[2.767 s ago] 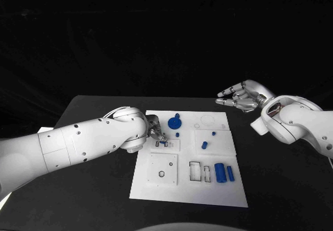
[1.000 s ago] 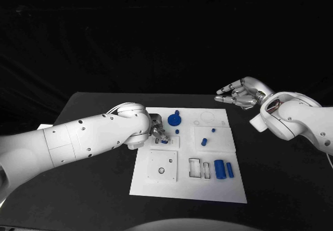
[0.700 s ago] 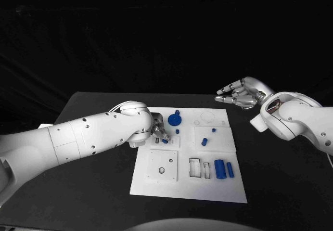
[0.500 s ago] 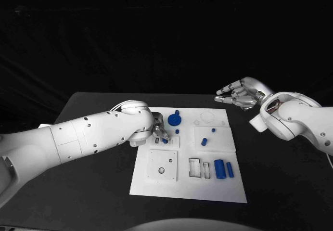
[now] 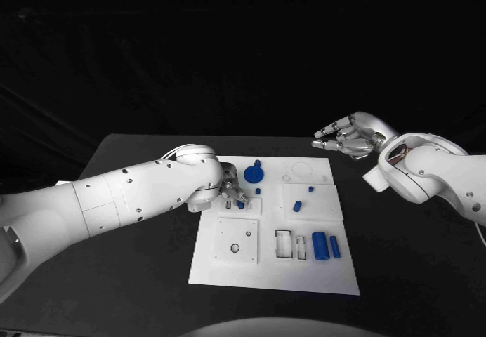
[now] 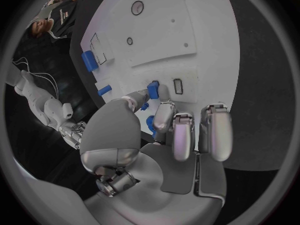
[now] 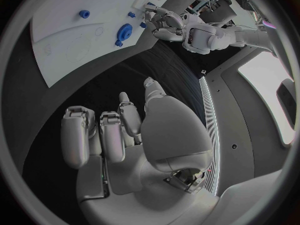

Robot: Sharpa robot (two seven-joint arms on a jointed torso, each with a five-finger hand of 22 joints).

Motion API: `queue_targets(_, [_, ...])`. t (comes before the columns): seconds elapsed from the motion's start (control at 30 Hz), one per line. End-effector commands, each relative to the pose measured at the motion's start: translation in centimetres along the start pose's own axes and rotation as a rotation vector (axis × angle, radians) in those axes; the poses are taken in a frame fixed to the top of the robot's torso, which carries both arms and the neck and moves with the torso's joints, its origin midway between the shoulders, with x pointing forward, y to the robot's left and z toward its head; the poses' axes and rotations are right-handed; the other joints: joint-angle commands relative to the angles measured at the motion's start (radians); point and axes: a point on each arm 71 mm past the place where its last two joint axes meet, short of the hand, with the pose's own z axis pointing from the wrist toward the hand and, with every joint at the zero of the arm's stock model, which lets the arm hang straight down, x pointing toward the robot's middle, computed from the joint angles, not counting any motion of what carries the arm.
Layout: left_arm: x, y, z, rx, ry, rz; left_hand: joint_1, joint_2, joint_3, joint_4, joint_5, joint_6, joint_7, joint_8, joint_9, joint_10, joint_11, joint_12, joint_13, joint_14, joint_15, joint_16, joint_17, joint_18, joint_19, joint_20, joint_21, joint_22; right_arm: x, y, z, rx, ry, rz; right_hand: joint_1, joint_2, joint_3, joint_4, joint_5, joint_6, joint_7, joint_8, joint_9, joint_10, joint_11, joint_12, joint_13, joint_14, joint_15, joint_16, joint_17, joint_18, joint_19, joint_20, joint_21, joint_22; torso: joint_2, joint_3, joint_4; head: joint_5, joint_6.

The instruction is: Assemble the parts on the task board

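Blue peg (image 5: 240,203), pinched in the left hand (image 5: 231,193), still sits at the same height over the small square block left of centre on the white board (image 5: 275,279), so seating looks underway, while the right hand (image 5: 347,138) hovers upper right, empty fingers loosely curled.

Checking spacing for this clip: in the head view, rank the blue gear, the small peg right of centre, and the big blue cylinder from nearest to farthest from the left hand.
1. blue gear, just beyond the left hand, near the board's far edge.
2. small peg, right of centre on the task board.
3. big blue cylinder, near the board's right side, toward the robot.
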Motion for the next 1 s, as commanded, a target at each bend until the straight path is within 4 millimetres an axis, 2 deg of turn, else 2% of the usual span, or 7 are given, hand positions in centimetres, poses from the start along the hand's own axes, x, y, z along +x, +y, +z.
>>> queue_targets(0.03, [1.2,0.1,0.3,-0.009,0.061,0.025,-0.044,-0.018,-0.05,0.029,-0.007,0.004,0.01,-0.002,-0.003,0.006,0.002,0.007,0.002,0.105,-0.007,0.003,0.263,-0.011,0.042,-0.006,0.005,0.089,0.2,0.1,0.0,-0.011,0.017,-0.012,-0.008,-0.001,-0.005,0.0,0.002,0.008,-0.001,0.007,0.002,-0.003,-0.005,-0.003,0.027,0.087,-0.006,-0.005,0.193,0.008,-0.005,-0.005,-0.005,-0.002,0.0,-0.0005,0.0,-0.001,0.0])
queue_targets(0.33, [1.0,0.3,0.4,-0.014,0.054,0.019,-0.07,-0.009,-0.202,0.085,-0.006,0.012,0.002,0.0,0.0,0.007,-0.004,0.012,0.007,0.105,-0.012,0.003,0.263,-0.01,0.042,-0.011,0.003,0.089,0.2,0.1,0.0,-0.013,0.018,-0.015,-0.009,-0.001,-0.005,0.001,0.002,0.008,-0.001,0.007,0.002,-0.008,-0.005,-0.011,0.021,0.086,-0.006,-0.008,0.189,0.01,-0.008,-0.005,-0.008,-0.009,0.0,-0.0011,0.0009,-0.002,0.003])
queue_targets(0.5, [1.0,0.5,0.4,-0.017,0.048,0.017,-0.063,0.0,-0.233,0.097,-0.006,0.012,0.001,0.002,0.002,0.007,-0.005,0.012,0.008,0.105,-0.013,0.003,0.263,-0.011,0.043,-0.012,0.003,0.09,0.3,0.2,0.0,-0.019,0.018,-0.015,-0.011,-0.001,-0.008,0.002,0.0,0.007,0.0,0.006,0.001,-0.013,-0.005,-0.017,0.016,0.085,-0.006,-0.01,0.186,0.011,-0.011,-0.005,-0.012,-0.015,-0.001,-0.0002,-0.0001,0.0,0.004])
queue_targets(0.77, [0.9,0.9,0.2,-0.013,0.034,-0.012,-0.054,0.009,-0.286,0.116,-0.006,0.012,-0.001,0.007,0.005,0.009,-0.007,0.014,0.009,0.105,-0.015,0.003,0.263,-0.011,0.044,-0.014,0.004,0.092,0.4,0.2,0.0,-0.019,0.02,-0.015,-0.014,-0.001,-0.009,0.003,0.0,0.007,0.0,0.006,0.001,-0.014,-0.005,-0.018,0.015,0.085,-0.006,-0.011,0.185,0.011,-0.011,-0.005,-0.013,-0.016,0.0,-0.0014,-0.0006,-0.002,0.011])
queue_targets(0.83, [0.7,1.0,-0.1,-0.003,0.035,-0.04,-0.056,0.01,-0.316,0.119,-0.033,0.009,-0.001,0.009,0.006,0.005,-0.007,0.009,0.003,0.105,-0.015,0.003,0.263,-0.01,0.042,-0.014,0.0,0.086,0.4,0.1,0.0,-0.017,0.02,-0.015,-0.014,-0.001,-0.009,0.003,0.0,0.007,0.0,0.006,0.001,-0.014,-0.005,-0.018,0.015,0.085,-0.006,-0.011,0.185,0.011,-0.011,-0.005,-0.013,-0.016,0.0,-0.0019,-0.0018,-0.005,0.013])
queue_targets(0.9, [0.4,1.2,-0.5,0.009,0.036,-0.077,-0.056,0.016,-0.351,0.119,-0.084,0.002,0.001,0.009,0.007,-0.002,-0.005,0.001,-0.007,0.105,-0.014,0.003,0.263,-0.008,0.04,-0.014,-0.006,0.078,0.4,0.0,0.0,-0.014,0.02,-0.016,-0.016,-0.001,-0.011,0.004,-0.001,0.007,0.0,0.006,0.001,-0.014,-0.005,-0.018,0.014,0.085,-0.006,-0.011,0.185,0.011,-0.011,-0.005,-0.013,-0.016,0.0,-0.002,-0.0024,-0.007,0.015])
queue_targets(1.0, [-0.6,1.6,-1.4,0.029,0.037,-0.133,-0.059,0.02,-0.4,0.121,-0.14,-0.014,0.006,0.007,0.008,-0.018,-0.001,-0.014,-0.028,0.105,-0.011,0.003,0.263,-0.006,0.036,-0.011,-0.014,0.066,0.3,-0.2,0.0,-0.01,0.02,-0.017,-0.016,-0.001,-0.011,0.005,-0.001,0.007,0.0,0.006,0.001,-0.014,-0.005,-0.018,0.014,0.085,-0.006,-0.011,0.185,0.011,-0.011,-0.005,-0.013,-0.016,0.0,0.0004,-0.0003,-0.01,0.018])
